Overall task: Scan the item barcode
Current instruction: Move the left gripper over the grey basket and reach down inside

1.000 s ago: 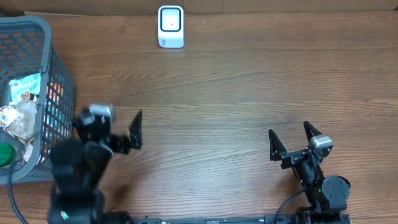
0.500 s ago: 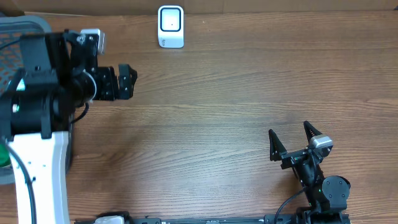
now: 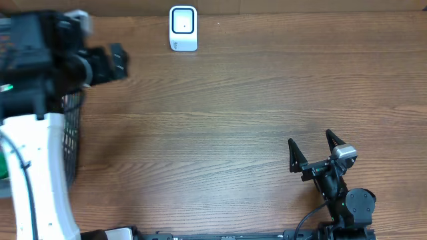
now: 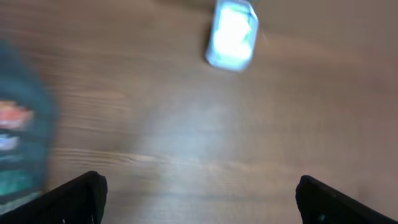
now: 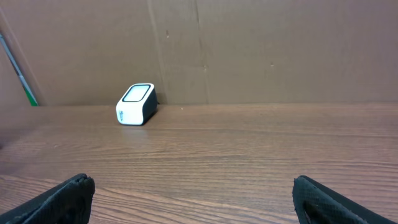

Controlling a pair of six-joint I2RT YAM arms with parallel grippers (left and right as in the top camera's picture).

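Left gripper (image 3: pixel 115 61) is in the upper left of the overhead view, just right of the grey mesh basket (image 3: pixel 72 133) and motion-blurred. Its wrist view shows the 2 fingers spread wide with nothing between them. Right gripper (image 3: pixel 310 141) is at lower right over the wooden table (image 3: pixel 220 127), jaws spread too, empty. White scanner (image 3: pixel 183 28) is at top centre, well apart from both. Nothing is held. Basket contents are mostly hidden under the left arm; only blurry coloured packs (image 4: pixel 11 143) show at the left edge of the left wrist view, can't tell which is which.
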